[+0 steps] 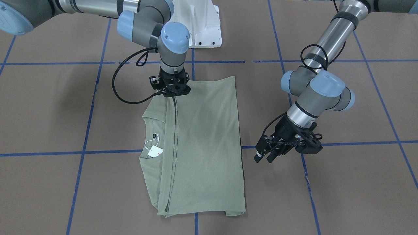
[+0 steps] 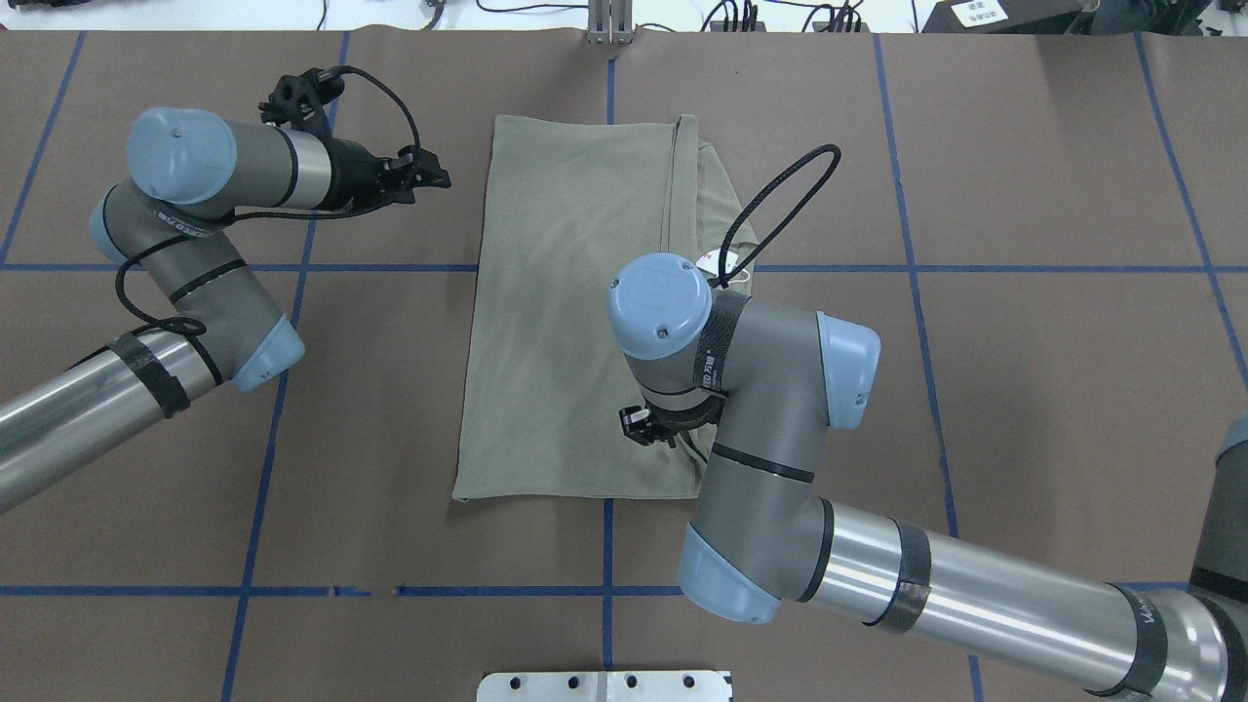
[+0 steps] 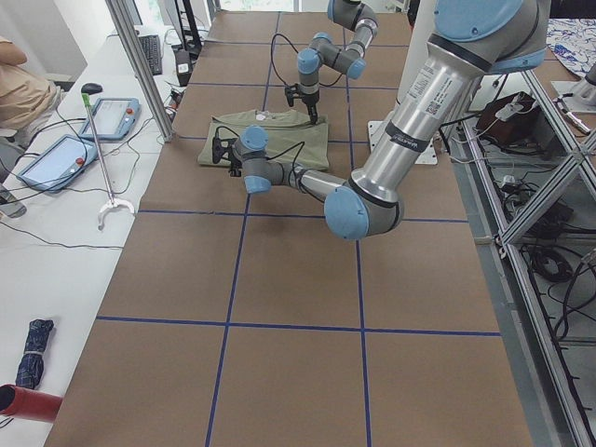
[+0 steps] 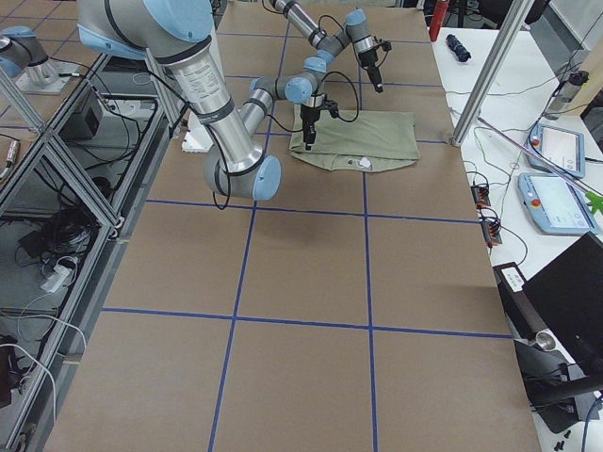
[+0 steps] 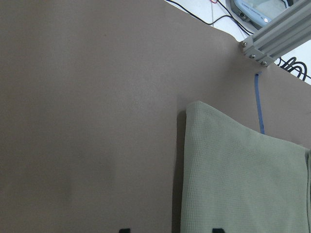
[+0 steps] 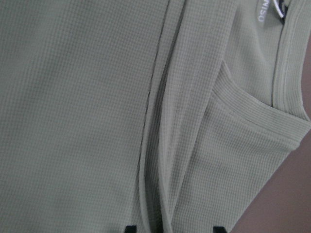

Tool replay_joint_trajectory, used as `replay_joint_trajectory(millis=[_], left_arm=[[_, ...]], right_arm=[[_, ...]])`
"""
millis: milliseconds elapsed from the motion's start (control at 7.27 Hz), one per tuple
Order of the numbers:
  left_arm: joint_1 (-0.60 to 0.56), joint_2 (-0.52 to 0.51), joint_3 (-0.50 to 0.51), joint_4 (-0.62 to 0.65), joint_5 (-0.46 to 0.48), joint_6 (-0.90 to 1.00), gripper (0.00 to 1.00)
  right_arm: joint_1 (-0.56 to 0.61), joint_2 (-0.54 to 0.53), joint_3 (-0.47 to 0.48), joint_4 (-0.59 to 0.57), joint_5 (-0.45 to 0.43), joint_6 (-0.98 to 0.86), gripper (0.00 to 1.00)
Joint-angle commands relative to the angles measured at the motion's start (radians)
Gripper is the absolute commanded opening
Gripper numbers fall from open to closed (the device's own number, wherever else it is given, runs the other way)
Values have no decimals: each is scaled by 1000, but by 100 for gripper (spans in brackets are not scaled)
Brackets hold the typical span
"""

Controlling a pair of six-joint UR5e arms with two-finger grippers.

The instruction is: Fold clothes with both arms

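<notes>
Nearest the front-facing camera, the short end of the sage-green knit shirt [image 1: 202, 140] lies flat on the brown tabletop [image 1: 343, 182], its layered edges stacked a little unevenly. The garment is already a long narrow rectangle, one side lapped over along a lengthwise crease, and it straddles a blue tape line [image 1: 81, 130].

Midway along, the ribbed collar [image 1: 143, 137] and white hang tag [image 1: 154, 152] peek out on the uncovered side. Level with them but off the cloth, the left gripper [image 1: 265, 158] hovers above bare tabletop with its jaws spread and nothing in them.

Farther back, at the shirt's far short edge, the right gripper [image 1: 174, 91] points straight down over the crease. Its wrist camera shows both fingertips wide apart with fabric beneath, so I judge the jaws open and not clamped on anything.

The fine waffle knit looks light, soft and limp — it will sag and drag rather than hold shape, and loose layers may slide apart. The best hold is likely the two corners of one short edge, pinching every layer together.
</notes>
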Motion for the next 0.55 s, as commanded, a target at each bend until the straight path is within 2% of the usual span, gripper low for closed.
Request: replay_joint_trajectory(millis=[0, 275, 413], left_arm=[[0, 0, 0, 0, 0, 0, 64], [0, 2, 0, 0, 0, 0, 64], [0, 2, 0, 0, 0, 0, 64]], right_arm=[[-11, 2, 1, -1, 0, 0, 57], [-16, -1, -1, -1, 0, 0, 42], [-19, -3, -4, 1, 0, 0, 31]])
